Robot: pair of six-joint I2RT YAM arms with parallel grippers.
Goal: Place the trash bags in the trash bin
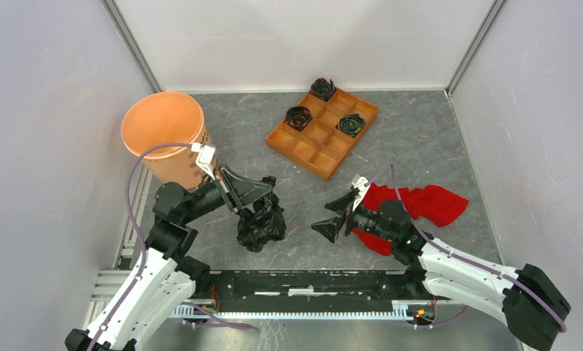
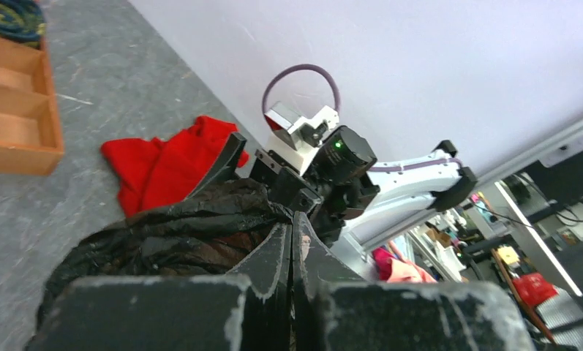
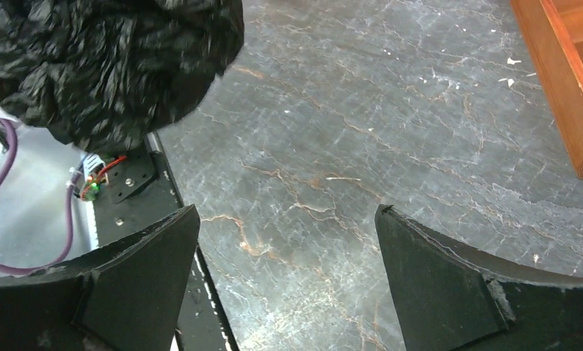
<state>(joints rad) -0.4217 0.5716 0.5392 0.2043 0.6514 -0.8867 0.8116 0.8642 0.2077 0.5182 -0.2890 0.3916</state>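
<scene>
Grey marbled tabletop holds, from the left, the upright trash bin point(image 1: 172, 170), then the left gripper point(image 1: 261, 199) pinched shut on a top fold of the trash bag point(image 1: 262, 227) just beside it (light, limp, slippery film, likely best held by a bunched fold), and the right gripper point(image 1: 337, 214) gaping wide, empty.

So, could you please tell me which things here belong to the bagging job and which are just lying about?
Job: black trash bag, pinched in the shut left gripper; trash bin.
Lying about: red cloth; orange compartment tray.
</scene>
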